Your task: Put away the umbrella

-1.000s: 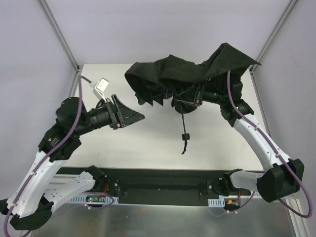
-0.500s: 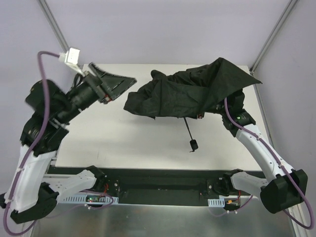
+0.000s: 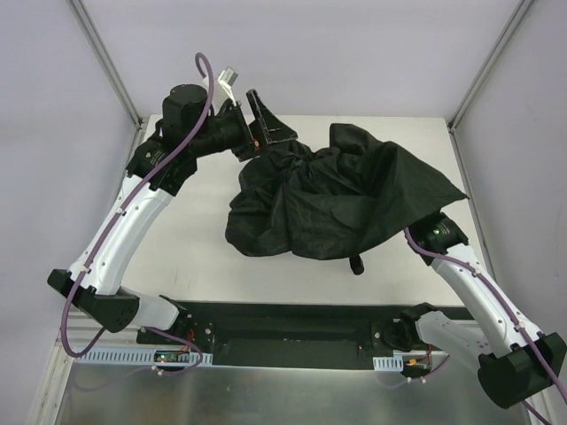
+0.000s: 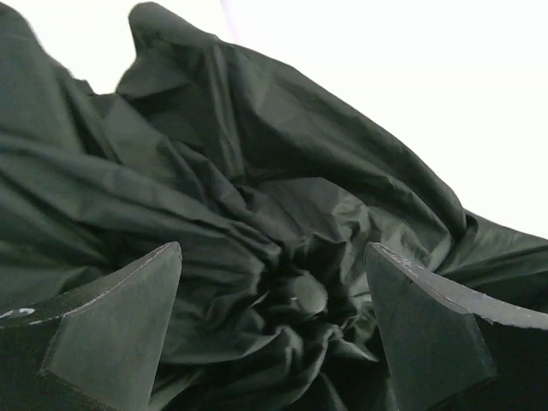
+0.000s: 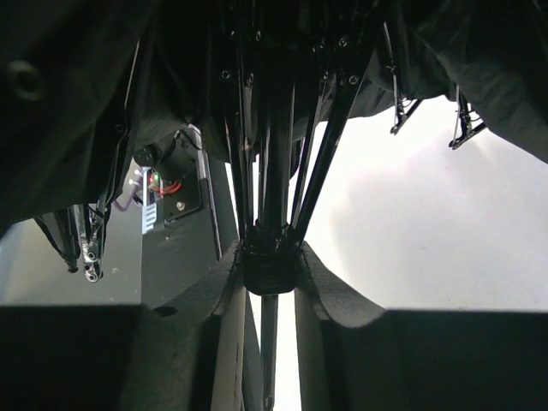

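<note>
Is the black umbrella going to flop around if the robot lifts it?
Probably floppy: the umbrella cloth lies in loose crumpled folds. The shaft, clamped in the right gripper, should be stiff. The thin ribs look easy to bend.

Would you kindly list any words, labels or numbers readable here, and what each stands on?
None readable.
The umbrella is plain black, with no print showing.
The circuit board at the left arm's base shows only small lights; any marking is too small to read.
</note>
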`<state>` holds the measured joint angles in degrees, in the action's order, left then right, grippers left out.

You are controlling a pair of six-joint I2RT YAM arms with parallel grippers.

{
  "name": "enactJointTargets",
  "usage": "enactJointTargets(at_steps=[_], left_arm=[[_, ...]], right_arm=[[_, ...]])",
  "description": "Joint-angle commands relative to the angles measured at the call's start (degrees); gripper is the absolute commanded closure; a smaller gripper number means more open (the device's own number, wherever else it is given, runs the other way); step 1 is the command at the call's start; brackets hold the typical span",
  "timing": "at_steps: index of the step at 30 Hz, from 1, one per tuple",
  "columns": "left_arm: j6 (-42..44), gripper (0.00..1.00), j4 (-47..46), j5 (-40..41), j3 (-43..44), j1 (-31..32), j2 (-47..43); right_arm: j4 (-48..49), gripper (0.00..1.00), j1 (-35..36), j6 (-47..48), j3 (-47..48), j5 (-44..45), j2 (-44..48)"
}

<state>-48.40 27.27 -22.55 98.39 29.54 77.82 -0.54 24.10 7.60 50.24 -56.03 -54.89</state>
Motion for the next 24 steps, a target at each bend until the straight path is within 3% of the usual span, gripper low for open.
enactJointTargets(at_steps=[1, 9, 17, 19, 24], left_arm=[[0.2, 0.14, -5.1, -13.5, 1.7, 0.4, 1.7], [0.0, 0.01, -7.3, -14.4, -5.9, 4.9, 1.2], [-0.6, 0.01, -7.4, -13.9, -9.5, 6.1, 1.5], [-0.5, 0.11, -7.0, -14.8, -8.3, 5.9, 2.6], [1.6, 0.20, -4.4, -9.3, -8.1, 4.3, -1.6]], right_arm=[[-2.6, 1.00, 0.9, 9.2, 4.1, 0.8, 1.6], [-3.4, 1.00, 1.0, 10.3, 4.4, 0.8, 1.8], [-3.5, 1.00, 1.0, 10.8, 5.1, 0.6, 1.5], [-3.7, 1.00, 1.1, 10.9, 5.5, 1.5, 1.5], [-4.8, 1.00, 1.1, 11.1, 6.3, 3.3, 1.6]])
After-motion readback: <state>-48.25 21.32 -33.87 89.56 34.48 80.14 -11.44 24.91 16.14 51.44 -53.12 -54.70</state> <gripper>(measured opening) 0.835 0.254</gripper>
